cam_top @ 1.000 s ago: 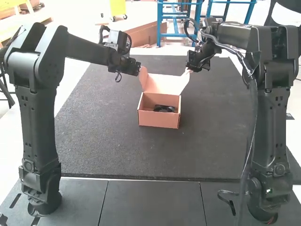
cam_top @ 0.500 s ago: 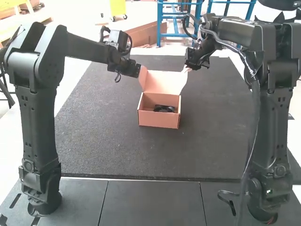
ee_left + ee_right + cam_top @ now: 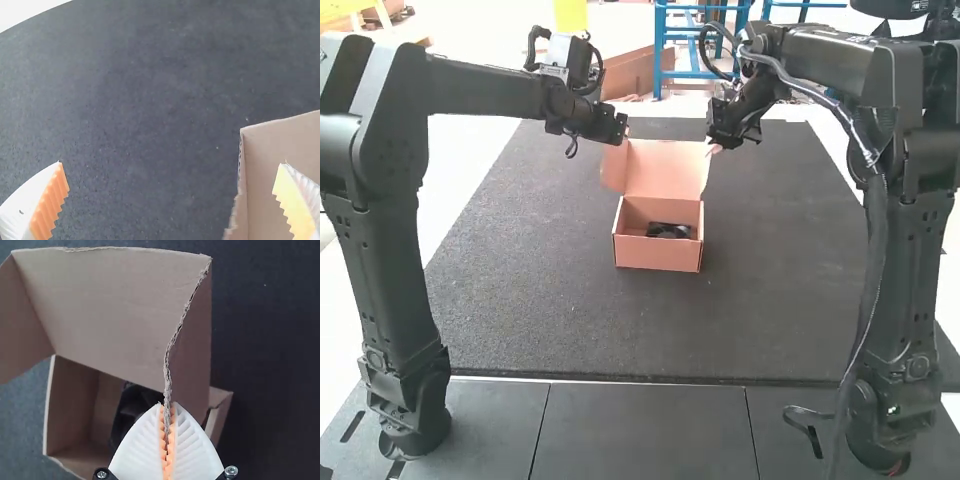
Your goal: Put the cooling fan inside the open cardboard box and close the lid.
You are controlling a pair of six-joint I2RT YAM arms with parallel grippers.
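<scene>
1. Dark mat covers the table in the high view, and the cardboard box sits near its middle with the open side up. The cooling fan lies inside, on the box floor. The lid stands up from the far wall of the box, with a side flap bent forward at its left end. My left gripper hangs just above that flap, at the lid's upper left corner. My right gripper is at the lid's upper right corner, touching the cardboard.

2. From my left wrist, I look down on the mat. My left jaws are spread wide, the orange pads well apart. The side flap stands between them, close to one pad; I cannot tell whether it touches.

3. From my right wrist, my right gripper has its jaws closed on the thin edge of the lid's other end flap, the cardboard pinched between the orange pads. The lid leans over the cardboard box. The cooling fan shows as a dark shape down inside, partly hidden by the lid and my fingers.
</scene>
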